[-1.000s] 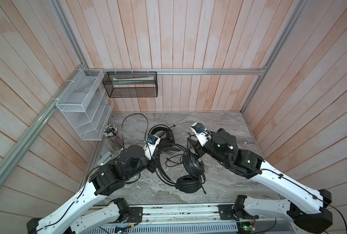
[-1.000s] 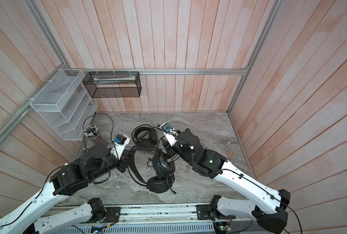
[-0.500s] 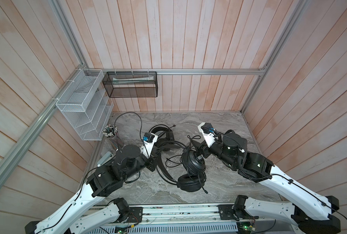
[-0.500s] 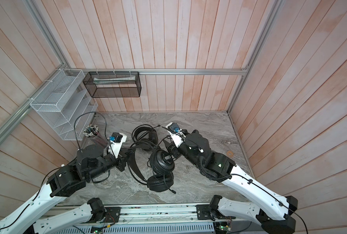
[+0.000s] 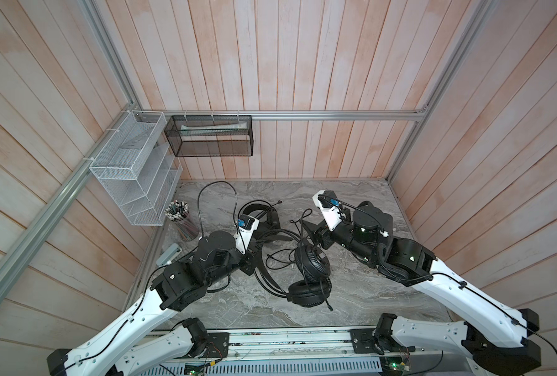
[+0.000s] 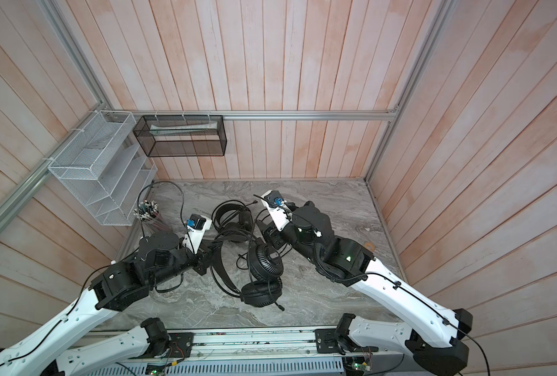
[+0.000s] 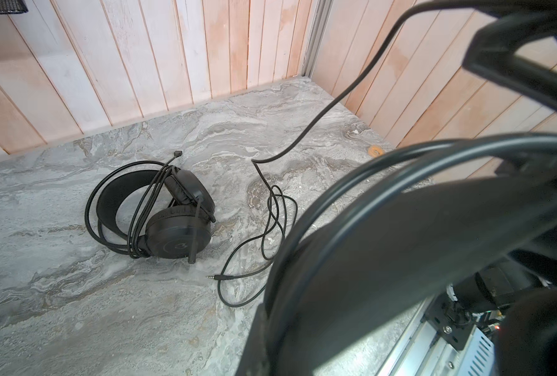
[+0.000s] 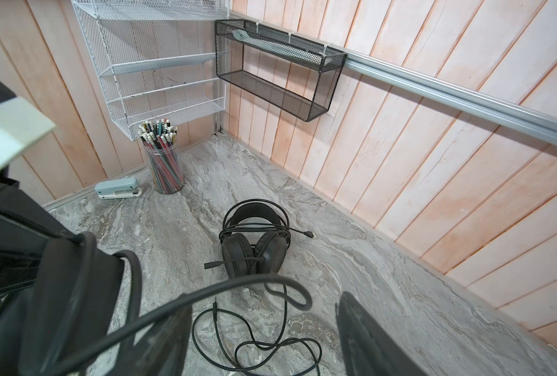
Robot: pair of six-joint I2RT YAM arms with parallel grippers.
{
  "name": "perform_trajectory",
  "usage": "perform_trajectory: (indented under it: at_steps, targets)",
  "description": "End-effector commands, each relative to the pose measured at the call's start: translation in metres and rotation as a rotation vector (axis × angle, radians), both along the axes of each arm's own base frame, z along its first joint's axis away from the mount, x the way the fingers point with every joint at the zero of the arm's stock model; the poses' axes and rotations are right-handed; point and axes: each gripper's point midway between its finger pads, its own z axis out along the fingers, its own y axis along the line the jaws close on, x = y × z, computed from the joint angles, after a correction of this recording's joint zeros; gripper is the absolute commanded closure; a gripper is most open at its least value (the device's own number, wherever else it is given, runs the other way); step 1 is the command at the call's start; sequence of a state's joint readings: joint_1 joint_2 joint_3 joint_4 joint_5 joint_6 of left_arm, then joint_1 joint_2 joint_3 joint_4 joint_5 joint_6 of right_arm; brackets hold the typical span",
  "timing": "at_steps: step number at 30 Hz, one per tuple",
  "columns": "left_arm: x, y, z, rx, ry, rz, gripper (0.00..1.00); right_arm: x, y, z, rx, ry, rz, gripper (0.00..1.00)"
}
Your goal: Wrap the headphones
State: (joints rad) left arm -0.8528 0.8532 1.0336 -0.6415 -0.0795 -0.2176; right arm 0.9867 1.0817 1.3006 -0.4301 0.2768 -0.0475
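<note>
Two black wired headsets lie on a grey marble desk [image 5: 368, 302] boxed in by pale wood walls. My left gripper [image 5: 253, 258] is closed tight on the headband of the grille-cupped headset [image 5: 312, 264], near the middle of the desk. One of its ear cups rests on the desk and the other stands above it. In the left wrist view the band fills the foreground, with a thin cord running along it.

My right gripper [image 5: 318, 239] hovers just beside that headset with its jaws spread wide, gripping nothing. A strand of cord crosses in front of one finger [image 8: 163, 341].

The loose cable [image 8: 254, 345] curls in loops on the desk between the headsets, and its plug [image 7: 218, 277] lies flat.

The boom-mic headset [image 8: 254, 247] lies farther back, its cord already wound around the band.

A cup of pencils [image 8: 164, 166] and a pale blue stapler [image 8: 117, 188] stand in the left corner, under a white wire rack [image 5: 133, 172].
</note>
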Motion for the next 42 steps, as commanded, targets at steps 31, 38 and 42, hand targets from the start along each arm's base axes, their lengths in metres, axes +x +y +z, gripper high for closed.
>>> perform_trajectory:
  at_steps: [31, 38, 42]
  targets:
    - [0.010, 0.003, 0.053, -0.197, -0.084, 0.078, 1.00, 0.019, -0.111, 0.077, 0.088, -0.147, -0.477, 0.00]
    - [0.005, 0.030, 0.116, -0.418, -0.139, 0.176, 1.00, 0.020, -0.140, 0.068, 0.288, -0.170, -0.535, 0.00]
    - [0.001, 0.044, 0.147, -0.542, -0.152, 0.225, 1.00, 0.026, -0.116, 0.028, 0.346, -0.082, -0.438, 0.00]
